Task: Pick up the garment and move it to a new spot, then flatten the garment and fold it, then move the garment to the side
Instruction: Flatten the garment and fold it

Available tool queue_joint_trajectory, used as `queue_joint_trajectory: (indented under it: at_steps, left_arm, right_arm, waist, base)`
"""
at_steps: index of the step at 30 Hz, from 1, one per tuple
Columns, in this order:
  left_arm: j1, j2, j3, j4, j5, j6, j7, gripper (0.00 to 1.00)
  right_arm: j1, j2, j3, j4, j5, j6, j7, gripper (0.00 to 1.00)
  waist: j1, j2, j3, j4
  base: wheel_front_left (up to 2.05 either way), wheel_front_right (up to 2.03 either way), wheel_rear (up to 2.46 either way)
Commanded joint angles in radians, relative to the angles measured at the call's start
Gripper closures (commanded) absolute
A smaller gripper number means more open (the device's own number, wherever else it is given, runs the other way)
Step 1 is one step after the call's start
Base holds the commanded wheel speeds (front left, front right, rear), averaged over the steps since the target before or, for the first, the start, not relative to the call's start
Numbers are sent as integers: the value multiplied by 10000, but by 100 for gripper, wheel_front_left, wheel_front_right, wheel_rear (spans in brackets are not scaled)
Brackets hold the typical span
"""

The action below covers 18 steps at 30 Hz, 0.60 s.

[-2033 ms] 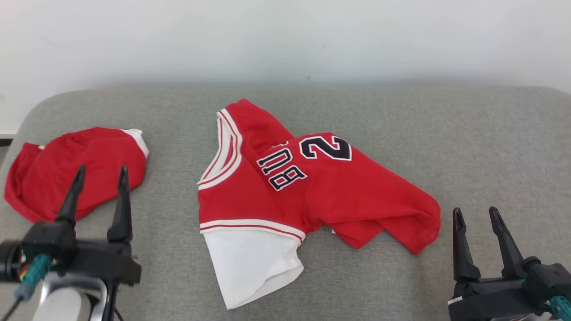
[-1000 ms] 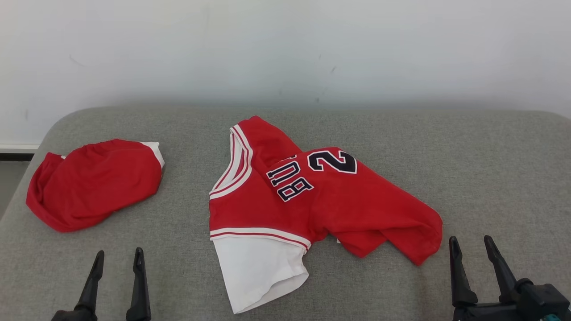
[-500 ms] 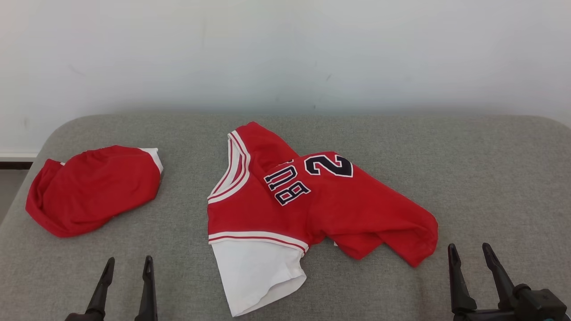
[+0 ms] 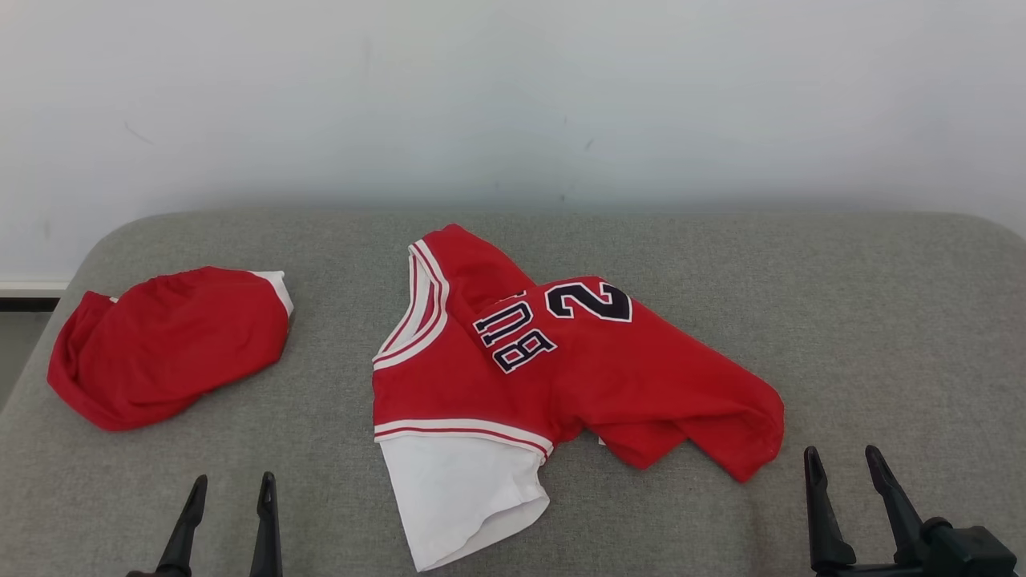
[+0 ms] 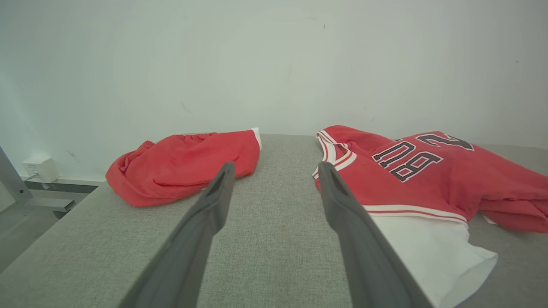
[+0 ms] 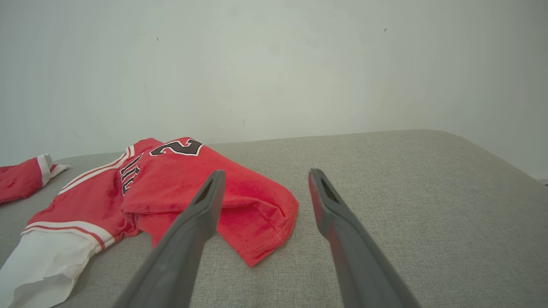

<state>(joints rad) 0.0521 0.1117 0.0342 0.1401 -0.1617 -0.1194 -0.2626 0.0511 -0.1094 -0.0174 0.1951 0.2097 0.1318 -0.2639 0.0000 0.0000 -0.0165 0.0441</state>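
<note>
Garment (image 4: 609, 377) lies rumpled, lettering (image 4: 517, 336) partly folded under; left fingers (image 4: 266, 521) and right fingers (image 4: 817, 513) gape empty.

The head view looks down from high behind the left end effector (image 4: 233, 478) and the right end effector (image 4: 842, 450), over the whole grey worktop (image 4: 882, 320). Each wrist view sits low, just above the surface, facing forward along its own fingers (image 5: 201, 226). All three share the red jersey (image 4: 609, 369) ahead of them.
</note>
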Motion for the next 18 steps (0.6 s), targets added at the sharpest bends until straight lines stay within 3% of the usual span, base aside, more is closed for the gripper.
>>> queue_joint_trajectory:
  at_steps: [1,11,18]
  left_arm:
    - [90,-36,21,29,63,-15,-33,0]
    - [19,-96,-166,271,179,-74,-33,0]
    - [-212,-159,-953,712,191,-119,-33,0]
  right_arm:
    - [82,-46,8,24,55,-23,-8,0]
    - [84,-74,-85,107,127,-23,-7,0]
    - [51,-136,-231,253,138,-23,-7,0]
  waist:
    - [0,0,5,3]
    - [0,0,45,46]
    - [0,0,212,113]
  base:
    - [0,0,0]
    - [0,0,0]
    - [0,0,0]
